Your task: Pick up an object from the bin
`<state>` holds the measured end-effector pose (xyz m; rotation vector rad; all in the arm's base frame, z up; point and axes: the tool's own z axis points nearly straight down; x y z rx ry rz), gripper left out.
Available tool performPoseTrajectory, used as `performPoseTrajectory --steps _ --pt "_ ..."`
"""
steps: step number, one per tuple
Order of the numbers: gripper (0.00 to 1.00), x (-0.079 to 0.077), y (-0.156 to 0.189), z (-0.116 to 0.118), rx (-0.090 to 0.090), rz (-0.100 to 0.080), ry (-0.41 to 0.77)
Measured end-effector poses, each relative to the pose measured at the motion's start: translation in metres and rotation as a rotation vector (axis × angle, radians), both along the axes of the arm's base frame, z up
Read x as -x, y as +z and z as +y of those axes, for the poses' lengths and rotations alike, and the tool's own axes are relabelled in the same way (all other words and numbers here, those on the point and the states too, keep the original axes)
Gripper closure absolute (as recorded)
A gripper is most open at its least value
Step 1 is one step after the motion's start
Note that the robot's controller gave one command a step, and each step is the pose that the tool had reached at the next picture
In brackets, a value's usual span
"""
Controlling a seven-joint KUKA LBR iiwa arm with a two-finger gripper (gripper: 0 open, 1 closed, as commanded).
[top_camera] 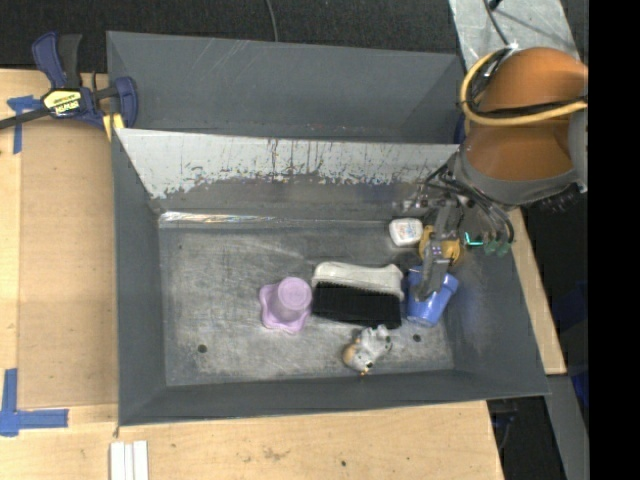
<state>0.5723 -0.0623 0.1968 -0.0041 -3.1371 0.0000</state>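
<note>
The jaws over a small blue cup (432, 304)
Tilted, just beneath them; pinched or not, I cannot tell.

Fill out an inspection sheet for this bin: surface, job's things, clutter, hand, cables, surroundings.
Surface: grey metal bin, bottom scuffed, far wall streaked.
Job's things: blue cup-like piece at the bottom's right, directly under the hand; whether it is gripped cannot be told.
Clutter: lilac cup, black-bristled brush with a white back, small white-and-tan figure; white round piece by the hand, perhaps its own part.
Grippers: hand low over the blue piece; open or shut cannot be told.
Cables: light cable looped over the orange cover; black cable behind the bin.
Surroundings: dark floor beyond the far wall.
</note>
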Motion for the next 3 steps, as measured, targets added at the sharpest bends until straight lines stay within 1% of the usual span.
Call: performPoseTrajectory --steps 1,2,3 --pt "0.00 -0.002 0.005 0.000 0.001 -0.008 0.001" --pt "0.00 -0.005 -0.021 0.005 0.002 -0.015 0.071" --pt "1.00 0.013 -0.121 0.005 0.005 -0.020 0.546"
